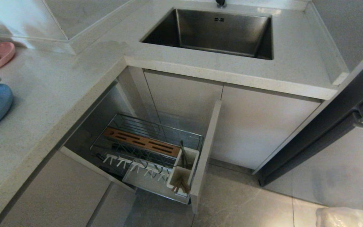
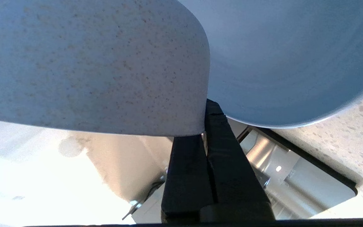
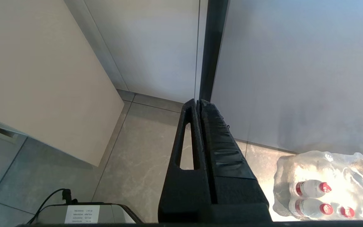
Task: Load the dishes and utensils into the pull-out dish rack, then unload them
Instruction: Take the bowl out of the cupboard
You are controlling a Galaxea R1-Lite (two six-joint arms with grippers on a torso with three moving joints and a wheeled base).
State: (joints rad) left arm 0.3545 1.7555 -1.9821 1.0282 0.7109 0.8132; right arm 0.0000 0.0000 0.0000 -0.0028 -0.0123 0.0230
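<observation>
The rim of the pale-blue bowl (image 2: 99, 69) is pinched between the closed jaws of the left gripper (image 2: 205, 126), at the centre of the left wrist frame. The right gripper (image 3: 198, 104) is seen closed and empty above the floor.

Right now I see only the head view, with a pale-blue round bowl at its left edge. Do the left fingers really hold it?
Observer: Yes. The left wrist view shows the left gripper with its fingers shut on the rim of the pale-blue round bowl.
Operator: And the right gripper? I cannot see it.
Observer: The right gripper is shut and empty, above the grey tiled floor.
Operator: Is anything near it?
Observer: A wrapped pack of red-capped bottles lies on the floor beside it.
</observation>
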